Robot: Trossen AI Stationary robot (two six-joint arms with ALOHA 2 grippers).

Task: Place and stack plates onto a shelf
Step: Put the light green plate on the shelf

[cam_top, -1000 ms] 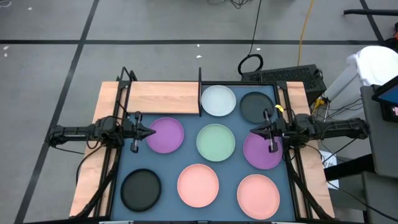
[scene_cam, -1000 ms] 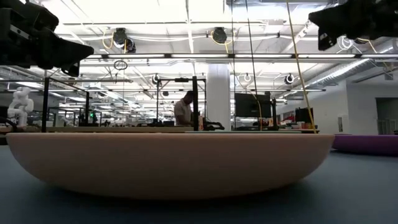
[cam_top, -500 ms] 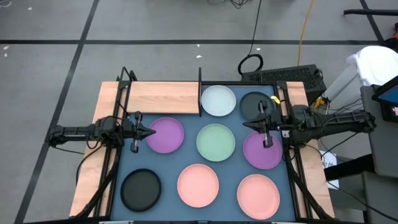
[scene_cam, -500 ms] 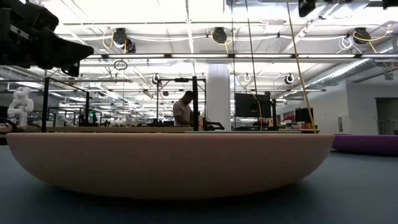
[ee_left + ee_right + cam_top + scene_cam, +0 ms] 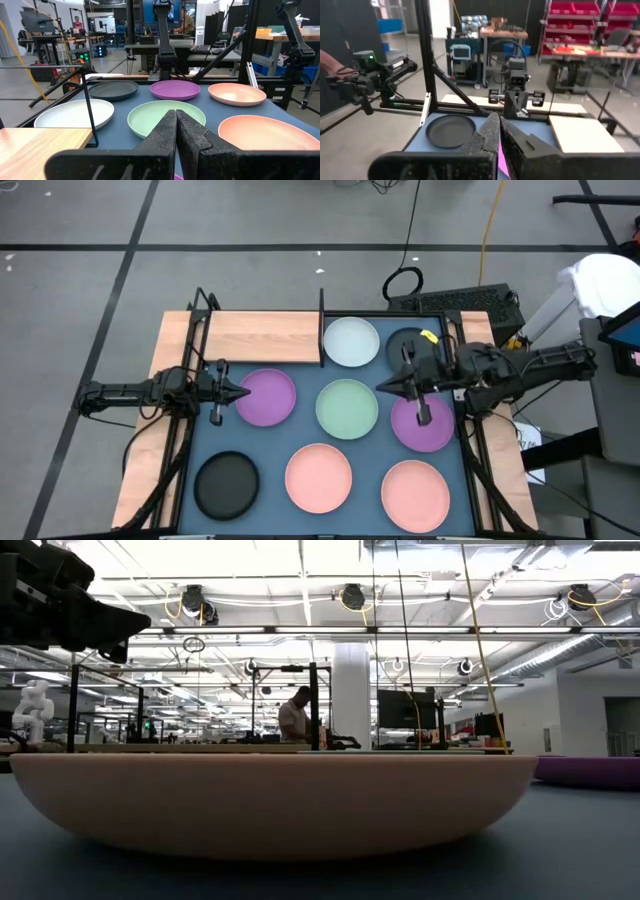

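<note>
Eight plates lie flat on the blue-grey mat: whitish [image 5: 351, 342], black [image 5: 405, 343], purple [image 5: 268, 398], pale green [image 5: 347, 408], purple [image 5: 423, 430], black [image 5: 226, 484] and two salmon [image 5: 319, 477] [image 5: 414, 493]. The light-wood shelf [image 5: 262, 337] sits at the far left, bare, with black posts. My left gripper [image 5: 243, 393] [image 5: 176, 120] hovers shut over the left purple plate's left rim. My right gripper [image 5: 382, 388] [image 5: 499, 125] is shut in the air between the green plate and the right purple plate, and its arm covers part of the far black plate.
A black frame [image 5: 462, 440] runs along both sides of the table. In the low view a salmon plate [image 5: 280, 800] fills the foreground. A cable and a keyboard [image 5: 470, 302] lie beyond the far edge. A person [image 5: 295, 720] stands far back in the room.
My right gripper has risen out of the low view's top and swung toward the table's left, from over the right purple plate toward the green plate. It has stayed shut. No plate has moved.
</note>
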